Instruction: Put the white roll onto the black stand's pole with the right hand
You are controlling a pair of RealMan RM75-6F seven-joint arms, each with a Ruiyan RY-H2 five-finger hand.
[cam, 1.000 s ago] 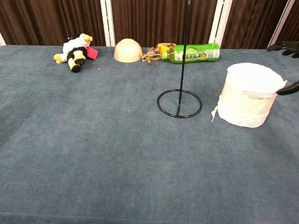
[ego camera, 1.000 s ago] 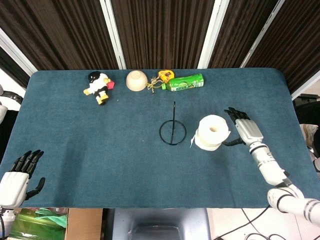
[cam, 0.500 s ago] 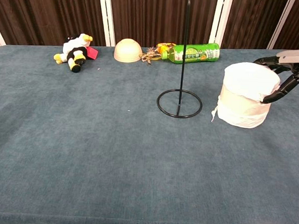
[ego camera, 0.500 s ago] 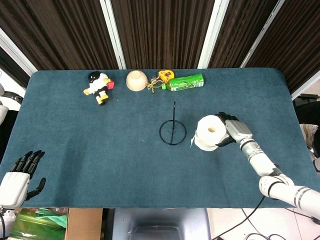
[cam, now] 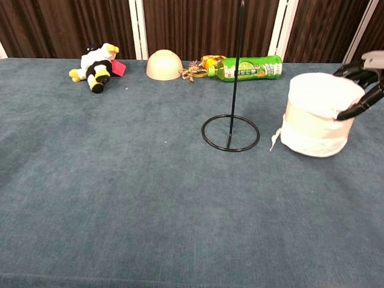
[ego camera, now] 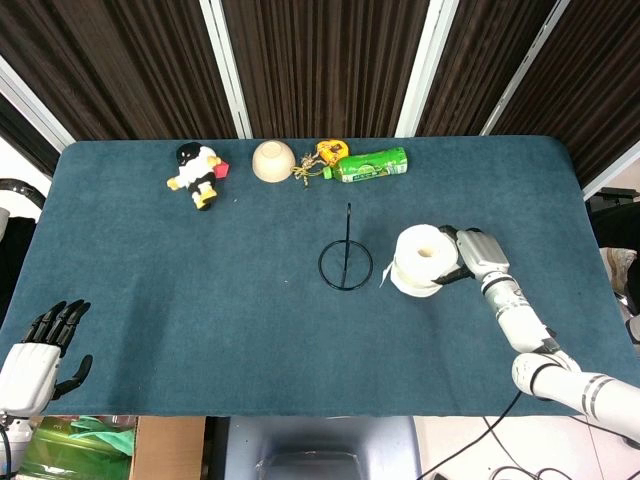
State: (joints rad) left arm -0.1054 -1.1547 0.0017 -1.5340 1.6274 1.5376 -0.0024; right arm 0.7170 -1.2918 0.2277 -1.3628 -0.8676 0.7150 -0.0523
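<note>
The white roll point(ego camera: 424, 260) stands upright just right of the black stand point(ego camera: 346, 264), its hollow core facing up. My right hand point(ego camera: 475, 255) grips the roll from its right side, with fingers wrapped around its far side and the thumb on the near side. In the chest view the roll point(cam: 316, 116) sits right of the stand's ring base point(cam: 230, 133) and thin upright pole point(cam: 237, 62), and the right hand point(cam: 372, 71) clasps its upper right edge. A loose paper flap hangs at the roll's lower left. My left hand point(ego camera: 35, 355) rests open at the table's front left corner.
Along the table's far edge lie a black-and-white plush toy point(ego camera: 198, 172), an upturned beige bowl point(ego camera: 273, 160), an orange trinket point(ego camera: 331, 151) and a green bottle point(ego camera: 371, 164) on its side. The blue cloth table point(ego camera: 200, 300) stretches wide to the left of the stand.
My right hand came in from the right and closed around the white roll. The roll now sits slightly higher and nearer the stand. The left hand stayed put.
</note>
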